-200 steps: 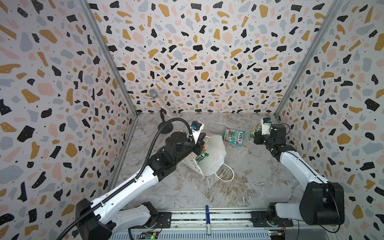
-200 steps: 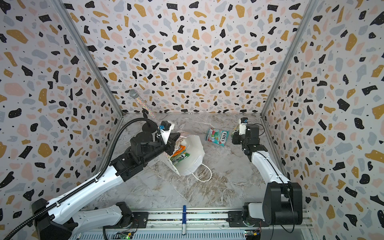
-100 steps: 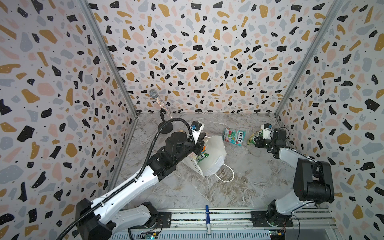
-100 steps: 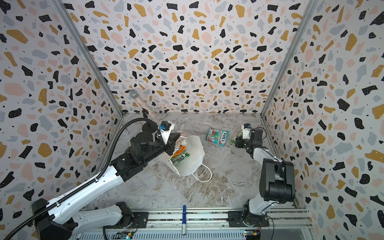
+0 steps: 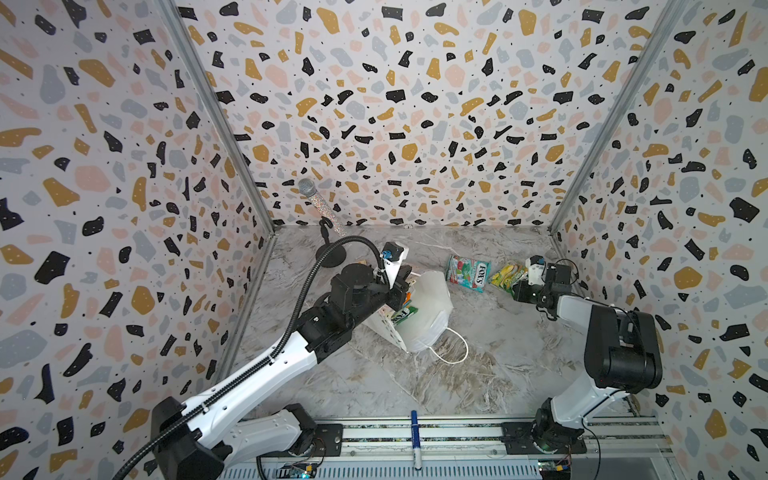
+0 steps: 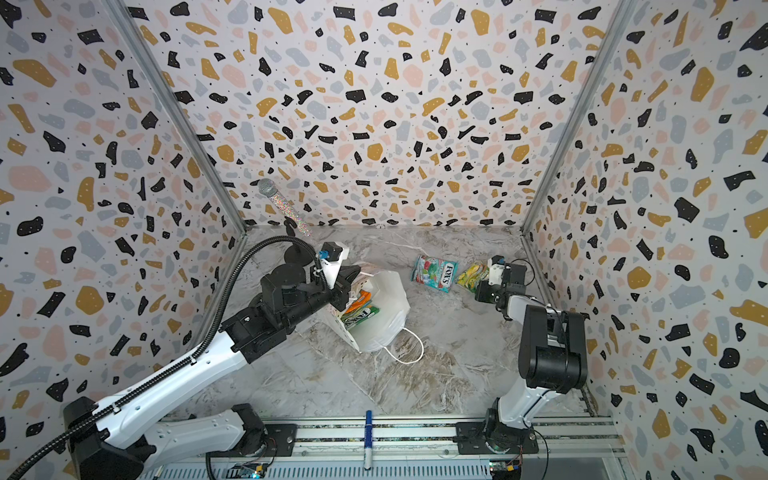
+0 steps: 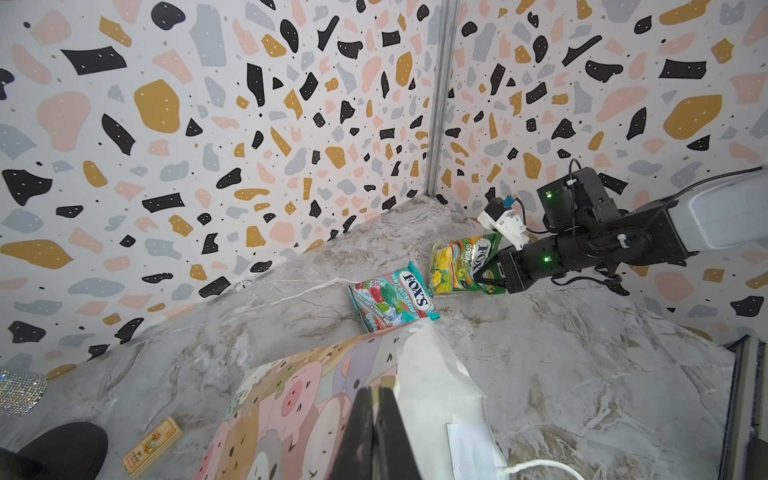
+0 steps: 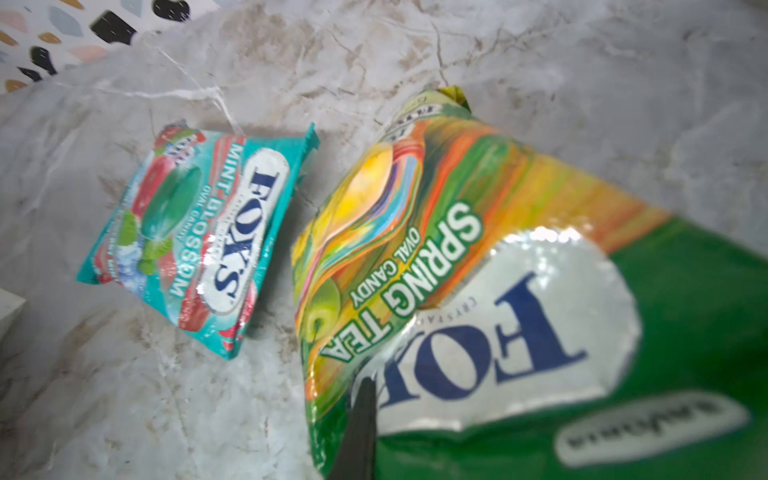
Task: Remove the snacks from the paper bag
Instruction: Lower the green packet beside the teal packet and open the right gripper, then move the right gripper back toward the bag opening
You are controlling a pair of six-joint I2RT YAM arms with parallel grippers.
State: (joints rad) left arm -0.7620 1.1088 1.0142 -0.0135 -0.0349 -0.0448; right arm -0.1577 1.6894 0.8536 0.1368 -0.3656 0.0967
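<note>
Left gripper (image 7: 374,419) is clamped on the rim of the tilted bag (image 5: 432,307), with more packets (image 6: 361,311) showing at its mouth. Right gripper (image 7: 488,280) pinches the edge of the yellow packet (image 8: 415,232). The packet's far end rests on the table (image 5: 498,353), just beside the teal packet (image 7: 392,297). Risk: on release the glossy film could cling to a pad and get dragged back, or the thin paper rim could slip and the bag sag shut.

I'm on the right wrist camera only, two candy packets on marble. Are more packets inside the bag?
Observer: Yes. In a top view an orange glossy packet and a green glossy packet show inside the open mouth of the white paper gift bag.
Operator: What's holding that bag?
Observer: The left gripper, fingers shut on its wall.
Operator: Is my right gripper gripping?
Observer: Left wrist view shows the right gripper with fingers pinched on an edge of the yellow-green glossy packet.
</note>
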